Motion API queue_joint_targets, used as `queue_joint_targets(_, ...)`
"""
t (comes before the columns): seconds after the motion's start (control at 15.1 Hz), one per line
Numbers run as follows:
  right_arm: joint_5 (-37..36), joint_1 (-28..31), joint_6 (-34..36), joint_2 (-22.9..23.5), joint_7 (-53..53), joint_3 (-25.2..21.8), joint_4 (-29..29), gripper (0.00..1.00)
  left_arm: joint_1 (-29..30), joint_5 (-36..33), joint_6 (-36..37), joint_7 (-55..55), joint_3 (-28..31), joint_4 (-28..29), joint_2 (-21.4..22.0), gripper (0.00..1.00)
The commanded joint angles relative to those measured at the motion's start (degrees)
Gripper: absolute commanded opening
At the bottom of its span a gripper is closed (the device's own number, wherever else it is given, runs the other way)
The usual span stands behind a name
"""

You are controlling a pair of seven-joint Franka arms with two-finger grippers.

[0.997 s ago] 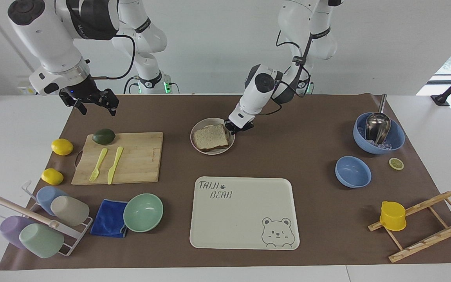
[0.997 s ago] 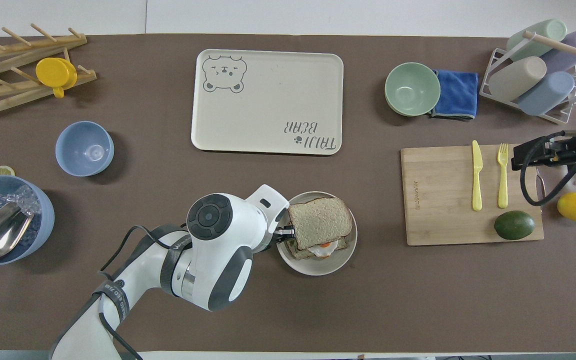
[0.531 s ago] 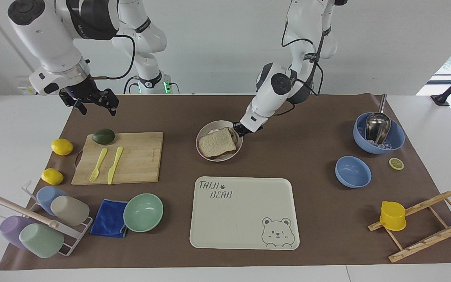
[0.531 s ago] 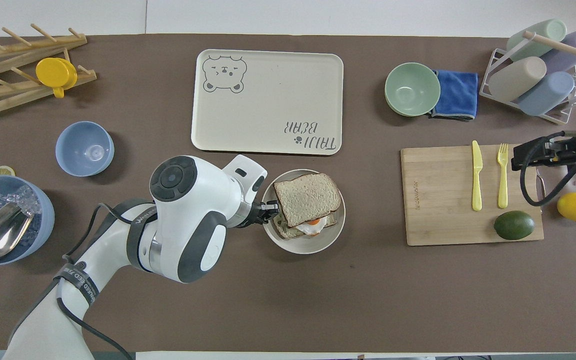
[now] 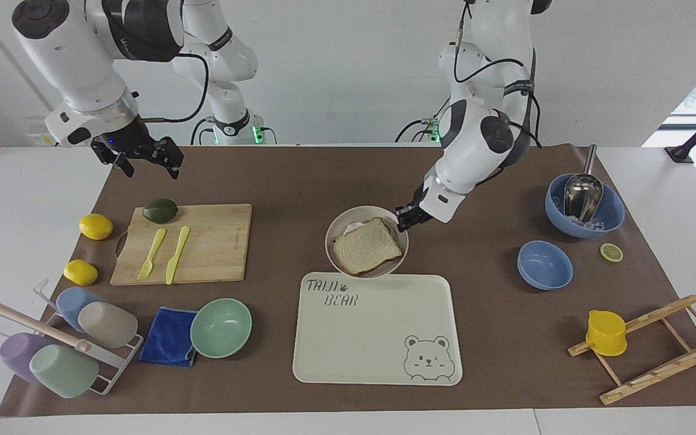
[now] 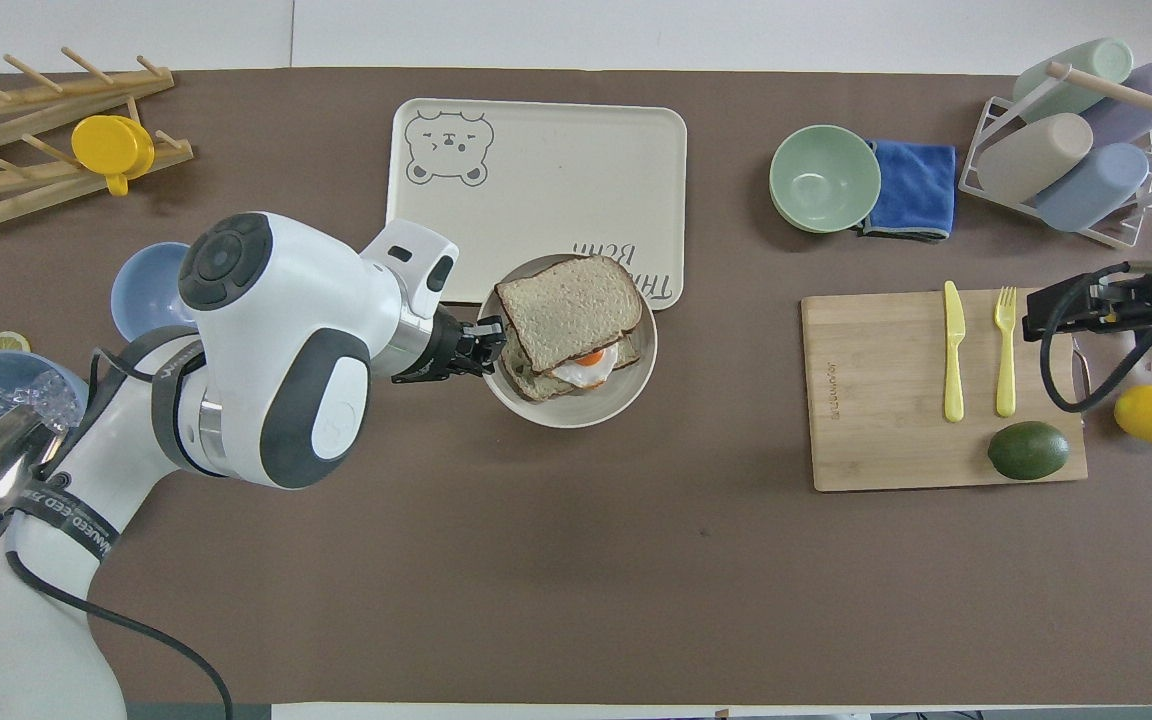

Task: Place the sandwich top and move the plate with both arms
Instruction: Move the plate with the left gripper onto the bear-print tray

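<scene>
On the brown table mat, the left gripper [image 5: 404,219] pinches the rim of the round grey-beige plate [image 5: 336,226], carrying the speckled bread sandwich top [image 5: 366,246] over the edge of the cream bear-print tray [image 5: 378,338] nearest the robots. The right gripper [image 5: 142,158] waits spread near the bamboo cutting board [image 5: 215,241].

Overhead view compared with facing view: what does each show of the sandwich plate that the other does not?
Only overhead: a fried egg under the bread top. Both: the plate hangs above the mat, at the tray's edge nearer the robots; the left end effector shut on the plate's rim; the right end effector open, waiting near the cutting board.
</scene>
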State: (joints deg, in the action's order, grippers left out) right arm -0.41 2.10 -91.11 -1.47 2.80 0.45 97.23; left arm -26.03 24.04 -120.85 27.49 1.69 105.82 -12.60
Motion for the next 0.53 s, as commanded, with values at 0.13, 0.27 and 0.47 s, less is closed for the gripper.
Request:
queue_joint_targets(0.13, 1.2, 1.0, 0.2, -1.1, -1.7, 0.3, 0.9, 1.00, 1.1, 0.6, 1.4, 0.9, -0.2, -13.2, -11.9, 0.00)
queue_joint_targets(0.27, 1.2, 1.0, 0.2, -1.1, -1.7, 0.3, 0.9, 1.00, 1.3, 0.6, 1.2, 1.1, 0.0, -17.9, -16.3, 0.00)
queue_joint_targets(0.47, 1.2, 1.0, 0.2, -1.1, -1.7, 0.3, 0.9, 1.00, 2.4, 0.3, -2.5, 0.9, 0.0, -19.1, -18.9, 0.00)
